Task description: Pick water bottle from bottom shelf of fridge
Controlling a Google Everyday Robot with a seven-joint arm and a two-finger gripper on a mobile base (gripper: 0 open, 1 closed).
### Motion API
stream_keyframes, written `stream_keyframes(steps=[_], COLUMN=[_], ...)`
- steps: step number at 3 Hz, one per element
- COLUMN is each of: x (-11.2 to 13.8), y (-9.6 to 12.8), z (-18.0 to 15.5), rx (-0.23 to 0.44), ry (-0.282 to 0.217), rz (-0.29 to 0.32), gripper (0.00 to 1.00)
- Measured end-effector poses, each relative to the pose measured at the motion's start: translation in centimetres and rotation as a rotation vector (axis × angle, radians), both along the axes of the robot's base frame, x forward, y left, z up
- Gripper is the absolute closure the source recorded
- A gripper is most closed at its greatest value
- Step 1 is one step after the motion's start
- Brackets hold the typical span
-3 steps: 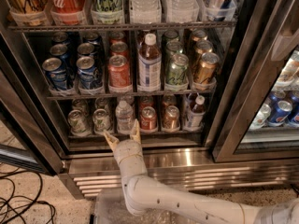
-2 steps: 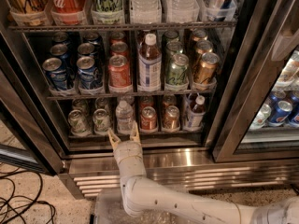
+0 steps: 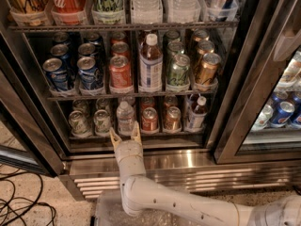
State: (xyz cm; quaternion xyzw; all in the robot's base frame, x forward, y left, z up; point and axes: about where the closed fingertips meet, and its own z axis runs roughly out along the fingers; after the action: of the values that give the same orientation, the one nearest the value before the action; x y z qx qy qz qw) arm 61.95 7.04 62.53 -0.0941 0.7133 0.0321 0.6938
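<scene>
Two pale fingers of the claw stand spread apart, open and holding nothing, in the lower centre of the frame at the front edge of the bottom shelf of the fridge. The water bottle stands upright on that shelf, just above the claw in the picture, its base framed between the two fingertips; whether they touch it cannot be told. To its left sit two silver-green cans. To its right are a red can and a copper can, then a small dark-drink bottle. The white arm rises from the bottom edge.
</scene>
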Motion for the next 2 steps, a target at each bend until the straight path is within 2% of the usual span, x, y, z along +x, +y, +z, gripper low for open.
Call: stream_keyframes(steps=[1,2], x=[3.2,4.05], y=[0.08,0.4], z=[0.68,0.48], rx=[-0.014,-0.016], ry=[0.006,0.012], rz=[-0.022,-0.02], gripper=[0.29,0.29])
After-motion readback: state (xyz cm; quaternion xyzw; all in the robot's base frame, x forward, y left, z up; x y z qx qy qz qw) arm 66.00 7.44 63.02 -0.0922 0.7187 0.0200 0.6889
